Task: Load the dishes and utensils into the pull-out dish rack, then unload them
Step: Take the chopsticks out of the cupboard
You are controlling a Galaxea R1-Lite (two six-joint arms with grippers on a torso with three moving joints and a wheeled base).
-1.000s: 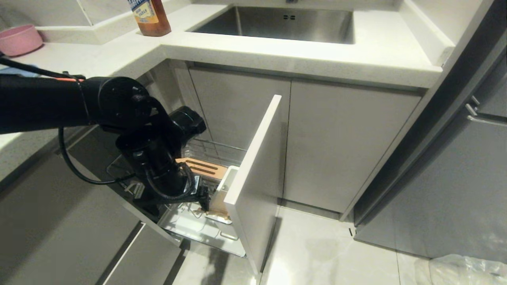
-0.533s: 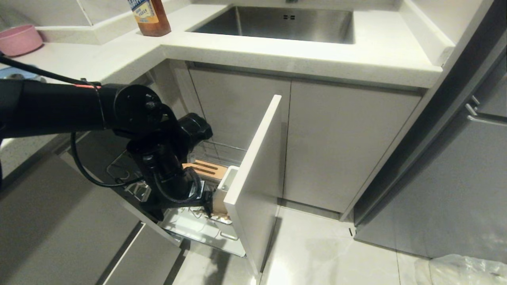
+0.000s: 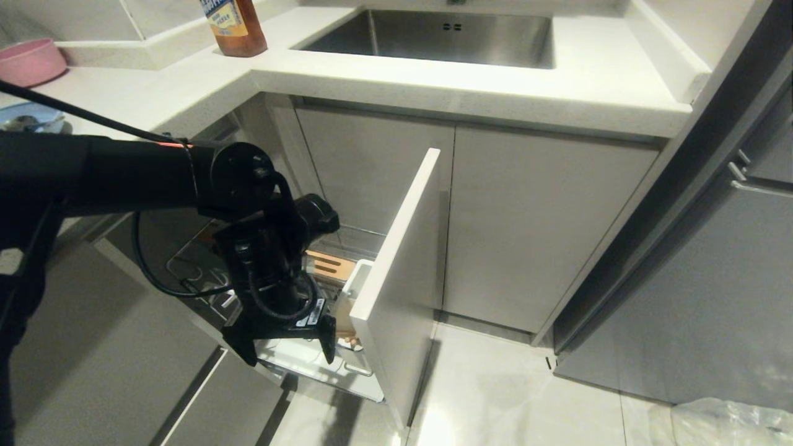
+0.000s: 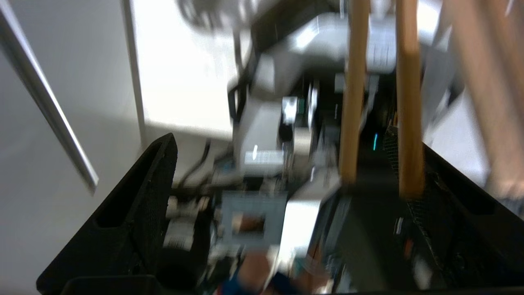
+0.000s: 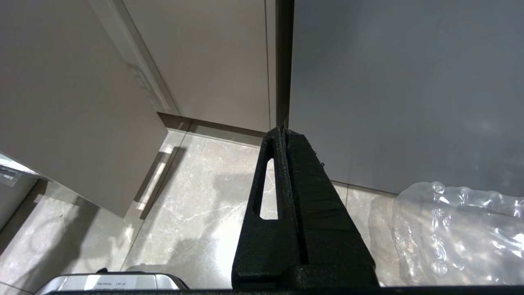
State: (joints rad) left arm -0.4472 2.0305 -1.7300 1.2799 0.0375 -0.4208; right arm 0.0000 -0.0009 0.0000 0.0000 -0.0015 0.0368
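Both gripper fingers [image 3: 248, 347] (left arm) dropped lower.

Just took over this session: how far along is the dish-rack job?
Done: the pull-out dish rack is open and the chopsticks stand in its utensil cup. In hand: nothing; the left gripper hangs open over the rack. Left: the blue plate sits on the counter. Right gripper is parked shut.

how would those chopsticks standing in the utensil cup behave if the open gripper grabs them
The chopsticks look thin, straight and wooden, so probably stiff and light. Being smooth and narrow, they could slip or twist between the wide-open left gripper fingers. They stand loosely in the utensil cup, so a nudge would likely tip or rattle them rather than move the cup.
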